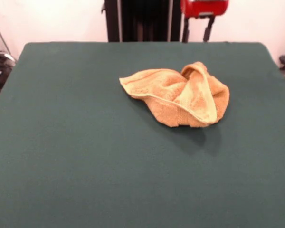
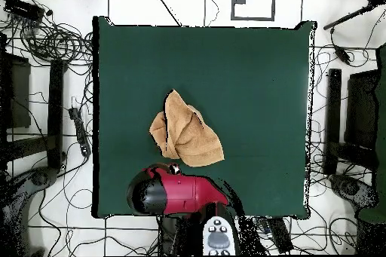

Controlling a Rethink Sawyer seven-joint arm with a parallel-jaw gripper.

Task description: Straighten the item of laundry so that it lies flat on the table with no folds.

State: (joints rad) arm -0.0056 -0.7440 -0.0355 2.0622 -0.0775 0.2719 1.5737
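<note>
We see the golden-tan terry towel (image 1: pixel 178 97) lying crumpled in thick, looping folds near the middle of the dark green felt surface (image 1: pixel 85 156). The hand (image 1: pixel 197 29) is apart, we can tell.

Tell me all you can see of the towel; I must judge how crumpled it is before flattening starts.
The towel is golden-tan terry cloth with a hemmed border. It lies bunched on the dark green table, toward the robot's side of centre, folded over itself, one raised loop at its far edge. Only the table touches it; the arm is drawn back near the table's edge.
</note>
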